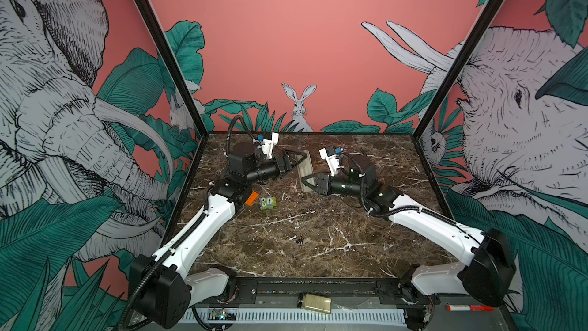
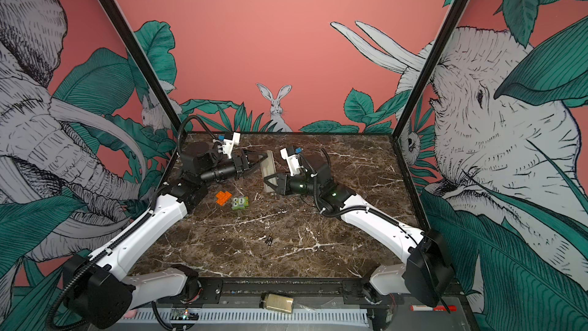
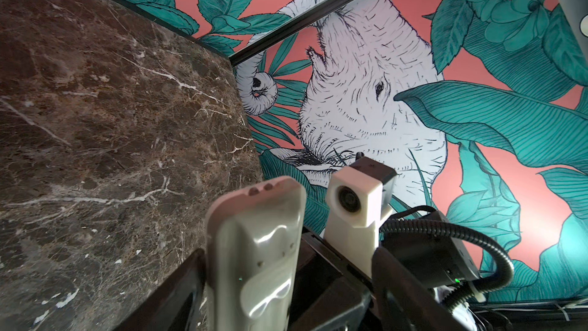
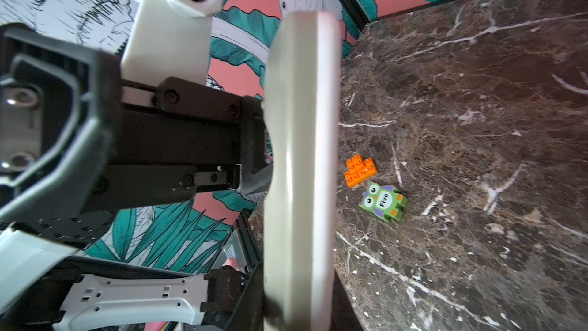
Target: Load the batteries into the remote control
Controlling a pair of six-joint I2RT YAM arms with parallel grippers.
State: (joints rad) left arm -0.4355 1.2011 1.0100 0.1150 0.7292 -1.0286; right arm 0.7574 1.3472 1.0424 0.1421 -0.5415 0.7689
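Observation:
The remote control [image 1: 304, 168] [image 2: 268, 167] stands on its long edge above the marble table, grey-beige back showing, spanning the gap between both arms. My right gripper [image 1: 307, 183] [image 2: 269, 183] [image 4: 299, 320] is shut on its nearer end, and the remote [image 4: 299, 154] rises straight out of the jaws. My left gripper [image 1: 297, 160] [image 2: 261, 161] [image 3: 286, 307] is open at the farther end. The remote [image 3: 254, 249] lies close to one finger, with a wide gap to the other. The batteries [image 1: 299, 239] [image 2: 269, 239] lie side by side on the table, nearer the front, untouched.
An orange brick [image 1: 251, 198] [image 4: 361, 170] and a green owl block [image 1: 268, 202] [image 4: 383, 200] lie on the table left of centre, below the left forearm. A jar [image 1: 315, 303] and a red marker [image 1: 467, 307] rest on the front rail, off the marble table [image 1: 334, 218].

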